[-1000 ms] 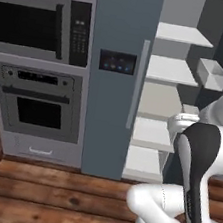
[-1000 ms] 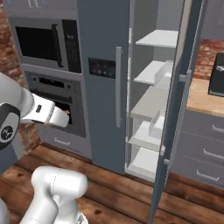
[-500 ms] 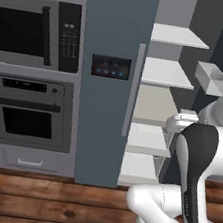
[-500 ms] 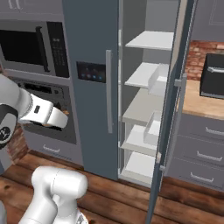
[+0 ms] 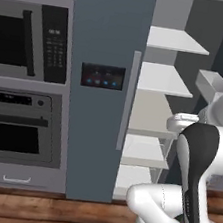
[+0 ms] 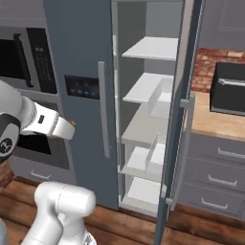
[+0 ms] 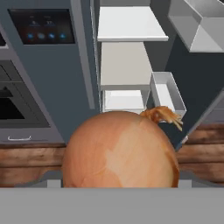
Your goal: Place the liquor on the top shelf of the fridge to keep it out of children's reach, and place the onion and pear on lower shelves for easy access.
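At the far left of the base views sit the black ovens (image 5: 20,90). Next comes the closed grey-blue door of the fridge (image 5: 106,42) with its blue lights. To the right the other side stands open, and I see white shelves (image 6: 143,88) stacked up. The top shelf (image 6: 154,48) has nothing on it.

The onion (image 7: 120,151) is big and low in the middle of the hand view. It sits right at the gripper (image 7: 120,183), whose jaws are wide apart around it, so I think they hold it. In the right base view a bit of orange peeks out at the middle left.

It could go wrong if the round onion slips out or bumps a shelf edge on the way in. It could also roll off.

The hand view shows the onion up close. The right base view shows the open door (image 6: 179,124) and a counter (image 6: 210,124) at the right.
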